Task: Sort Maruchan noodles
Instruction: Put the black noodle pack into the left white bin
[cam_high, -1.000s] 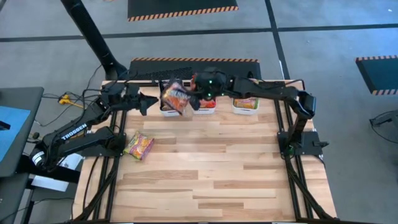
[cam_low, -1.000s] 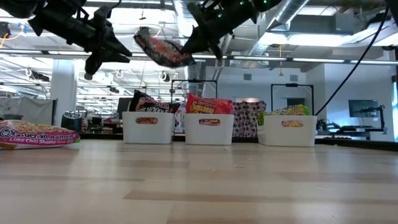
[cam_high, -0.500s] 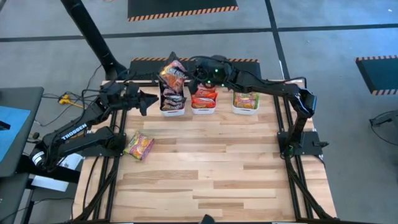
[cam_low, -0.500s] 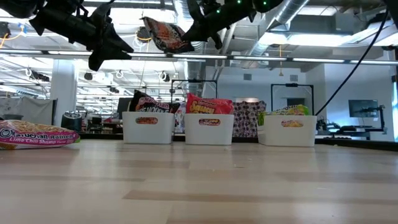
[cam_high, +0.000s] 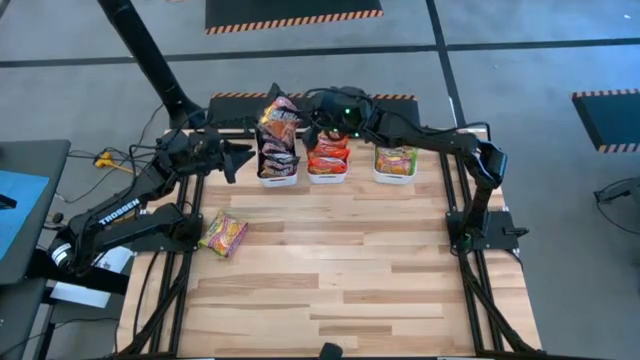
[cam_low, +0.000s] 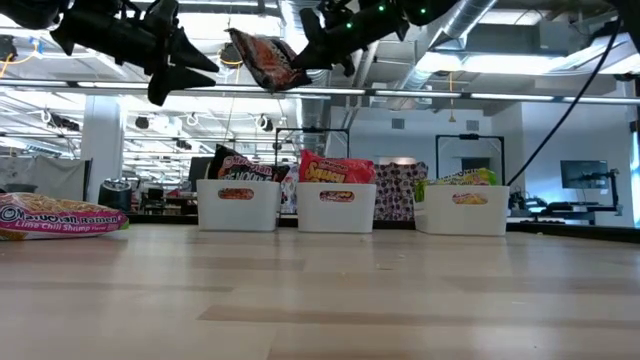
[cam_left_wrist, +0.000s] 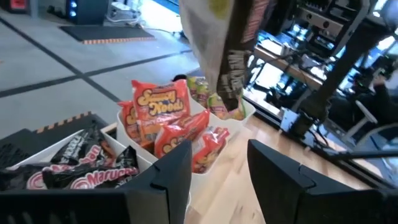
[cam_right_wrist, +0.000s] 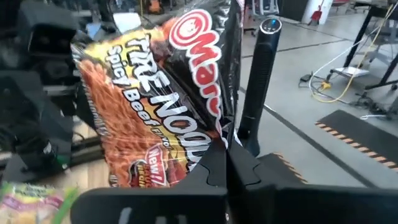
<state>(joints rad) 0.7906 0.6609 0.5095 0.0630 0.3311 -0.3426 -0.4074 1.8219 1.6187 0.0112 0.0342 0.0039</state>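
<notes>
My wooden table (cam_high: 340, 270) has three white bins (cam_high: 331, 172) in a row at the far edge. One green noodle pack (cam_high: 223, 235) lies flat near the left side.

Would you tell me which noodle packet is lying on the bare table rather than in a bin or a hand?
The green packet near the table's left edge; the others sit in bins or hang from the right hand.

Dark fire-beef packet (cam_high: 277, 125) hangs tilted in the air above the left bin; black packets (cam_low: 237, 166), red packets (cam_low: 336, 169) and green packets (cam_low: 462, 178) fill three bins; lime-chili packet (cam_high: 224, 235) lies flat on the worktop.
</notes>
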